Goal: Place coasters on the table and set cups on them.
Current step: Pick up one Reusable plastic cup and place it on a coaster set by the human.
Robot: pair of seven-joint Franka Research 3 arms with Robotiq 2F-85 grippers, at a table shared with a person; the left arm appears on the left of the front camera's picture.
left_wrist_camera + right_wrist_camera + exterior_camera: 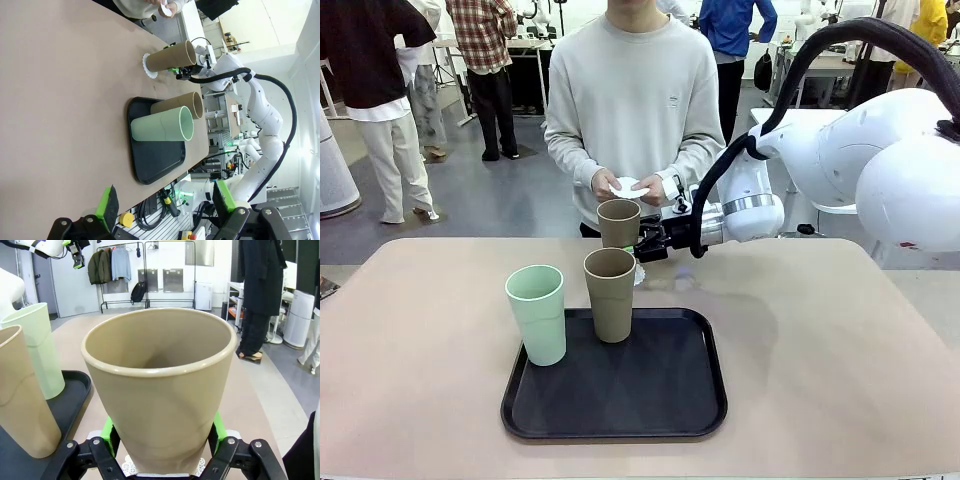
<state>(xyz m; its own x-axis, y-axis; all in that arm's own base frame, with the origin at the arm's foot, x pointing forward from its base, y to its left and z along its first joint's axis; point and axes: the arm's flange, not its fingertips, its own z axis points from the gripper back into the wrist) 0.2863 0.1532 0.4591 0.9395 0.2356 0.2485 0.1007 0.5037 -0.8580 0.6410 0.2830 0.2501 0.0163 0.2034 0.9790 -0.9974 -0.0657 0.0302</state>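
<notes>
Matte taupe cup (160,385) in right gripper (162,432), on lacy white coaster (147,62)

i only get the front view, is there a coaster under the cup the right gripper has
Observer: Yes. The left wrist view shows a coaster on the table, right at the base of that cup.
Operator: grip centred?
Observer: In the right wrist view the right gripper has its green pads on both sides of the cup, around the middle of its height.
Operator: and the left gripper
Observer: The left gripper is open and empty, well back from the tray.
</notes>
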